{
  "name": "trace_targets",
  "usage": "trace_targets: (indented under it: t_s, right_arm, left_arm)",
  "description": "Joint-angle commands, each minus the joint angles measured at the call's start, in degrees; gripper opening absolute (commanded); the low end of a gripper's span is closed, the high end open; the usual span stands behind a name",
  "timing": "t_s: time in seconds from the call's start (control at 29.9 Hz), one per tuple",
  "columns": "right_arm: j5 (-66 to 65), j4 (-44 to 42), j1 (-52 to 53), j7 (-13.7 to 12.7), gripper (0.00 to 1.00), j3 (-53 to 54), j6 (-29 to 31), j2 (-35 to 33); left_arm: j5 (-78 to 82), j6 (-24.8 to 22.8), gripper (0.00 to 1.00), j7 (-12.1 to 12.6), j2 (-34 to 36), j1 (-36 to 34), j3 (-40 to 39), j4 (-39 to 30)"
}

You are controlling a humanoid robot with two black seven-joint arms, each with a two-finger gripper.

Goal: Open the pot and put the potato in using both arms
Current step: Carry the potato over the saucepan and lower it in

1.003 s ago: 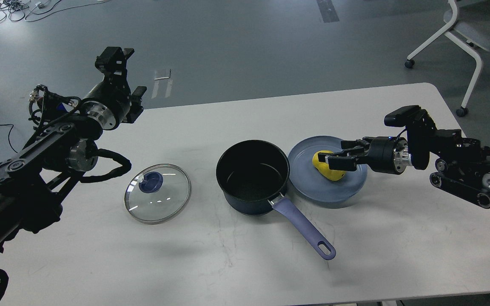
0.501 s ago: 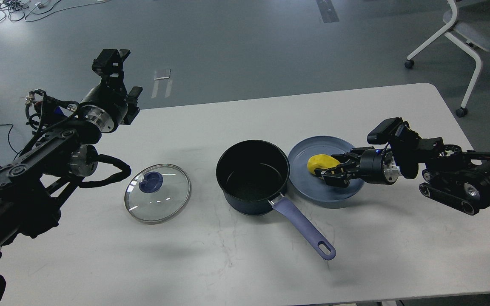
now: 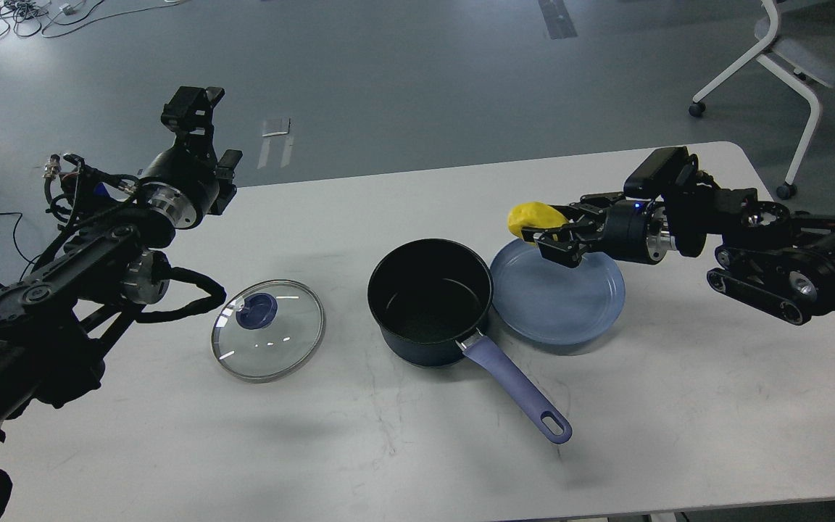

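Observation:
The navy pot (image 3: 430,301) stands open in the middle of the table, its lavender handle (image 3: 519,391) pointing to the front right. Its glass lid (image 3: 268,338) with the blue knob lies flat on the table to the pot's left. My right gripper (image 3: 544,233) is shut on the yellow potato (image 3: 533,217) and holds it in the air above the far left edge of the blue-grey plate (image 3: 562,304), just right of the pot. My left gripper (image 3: 207,138) is raised at the table's far left edge, away from the lid; its fingers cannot be told apart.
The plate lies bare right of the pot, touching or nearly touching it. A white chair (image 3: 794,58) stands on the floor beyond the table's right corner. Cables (image 3: 4,18) lie on the floor at the far left.
My right gripper has closed on the potato and lifted it off the plate, up and slightly left. The left arm has barely moved.

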Motion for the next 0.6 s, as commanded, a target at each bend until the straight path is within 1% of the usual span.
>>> trace_targets:
  t_s: [0.0,0.13,0.2,0.33,0.4,0.43,0.47,0.5,0.53,0.57]
  right_arm:
    - [0.0,5.3,2.5,0.0,0.20,-0.3,-0.1,0.4]
    - [0.0,5.6,4.6,0.0,0.20,-0.5,0.2,1.4]
    - [-0.1,5.6,5.0,0.0,0.20,-1.0,0.4,3.0]
    - [-0.1,4.5,6.3,0.0,0.20,-6.0,0.3,8.5]
    - [0.0,3.7,6.3,0.0,0.20,-7.6,0.3,9.7]
    - [0.1,3.4,6.2,0.0,0.22,-7.8,0.4,10.0]
    - [0.2,3.1,5.9,0.0,0.28,-7.8,0.4,10.4]
    - [0.2,3.1,5.9,0.0,0.28,-7.8,0.4,10.4]
    - [0.4,3.2,5.8,0.0,0.47,-7.8,0.4,10.7]
    - [0.8,3.1,5.6,0.0,0.76,-7.7,0.3,10.8]
  left_arm:
    - [0.0,0.0,0.98,0.0,0.1,-0.1,0.0,0.0]
    - [0.0,0.0,0.98,0.0,0.0,0.0,-0.1,0.0]
    - [0.0,0.0,0.98,0.0,-0.3,0.0,-0.1,0.0]
    - [0.1,0.0,0.98,0.0,-0.6,-0.1,-0.1,0.1]
    - [0.1,0.0,0.98,0.0,-0.6,-0.1,-0.1,0.0]
    - [0.1,0.0,0.98,0.0,-0.6,-0.1,0.0,0.0]
    - [0.1,0.0,0.98,0.0,-0.6,-0.1,-0.1,0.0]
    - [0.1,0.0,0.98,0.0,-0.6,-0.1,-0.1,0.0]
    - [0.1,0.0,0.98,0.0,-0.6,-0.1,-0.1,0.0]
    - [0.1,0.0,0.98,0.0,-0.5,0.0,0.0,0.0]
